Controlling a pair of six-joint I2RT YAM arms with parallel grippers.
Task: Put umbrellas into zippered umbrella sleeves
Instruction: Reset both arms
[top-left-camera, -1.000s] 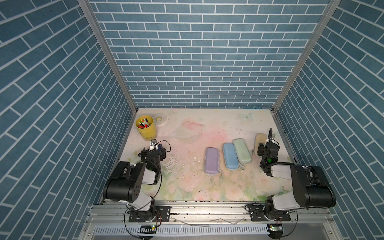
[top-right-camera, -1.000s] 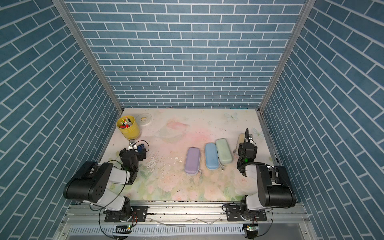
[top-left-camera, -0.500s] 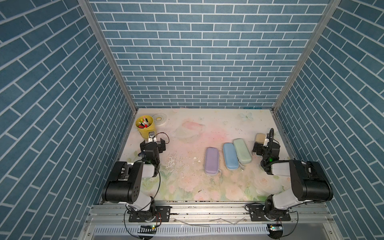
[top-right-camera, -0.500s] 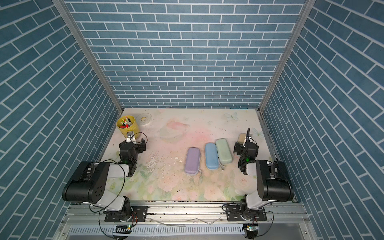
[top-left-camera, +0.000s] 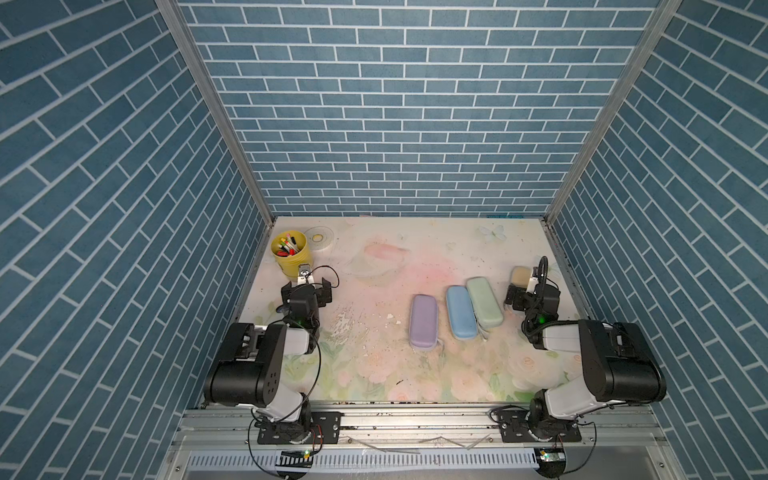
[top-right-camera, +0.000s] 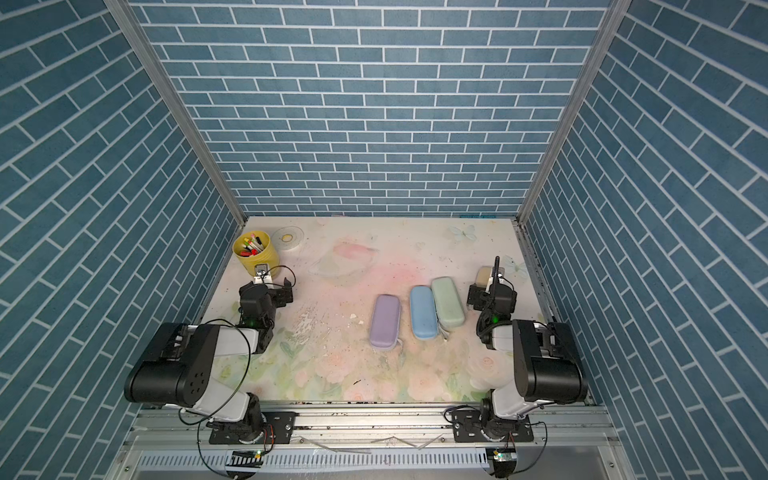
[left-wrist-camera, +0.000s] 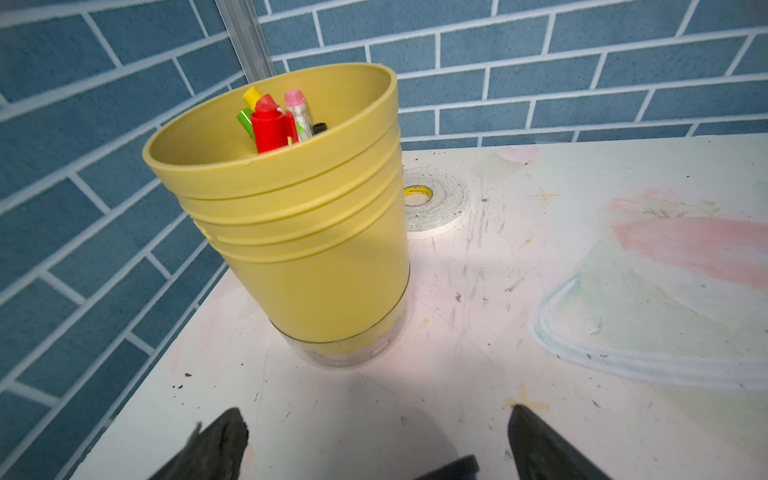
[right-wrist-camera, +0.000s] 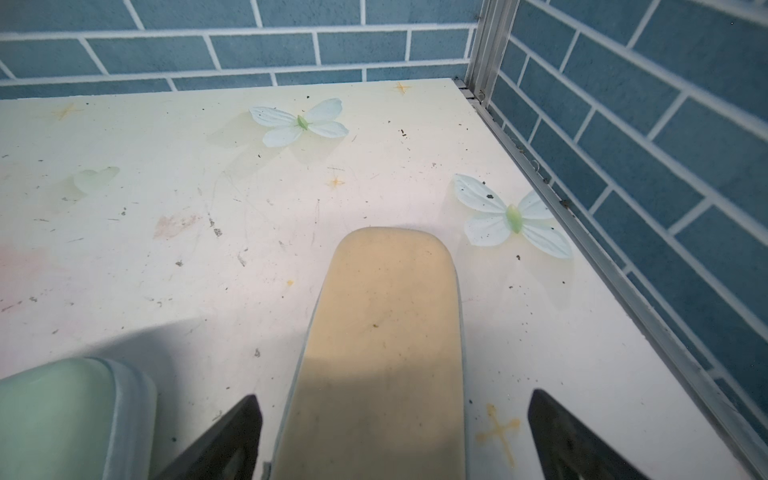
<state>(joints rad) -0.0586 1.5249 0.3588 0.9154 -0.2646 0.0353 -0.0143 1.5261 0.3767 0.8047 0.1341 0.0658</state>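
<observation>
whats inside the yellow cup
Markers stand in the cup: red, green, yellow, pink-capped and a black tip. Their lower ends and the cup's bottom are hidden by its wall.

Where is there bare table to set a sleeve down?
Free: the middle between the left pincer and lilac sleeve; the back, right of the tape roll. Crowded: blue sleeve and mint sleeve beside it, beige sleeve under the right pincer.

Right gripper (right-wrist-camera: 392, 397) levelled, jaws spread wider, straddling beige case (right-wrist-camera: 386, 316) near end. Left gripper (left-wrist-camera: 374, 411) edged toward far-left yellow cup (left-wrist-camera: 299, 232).
</observation>
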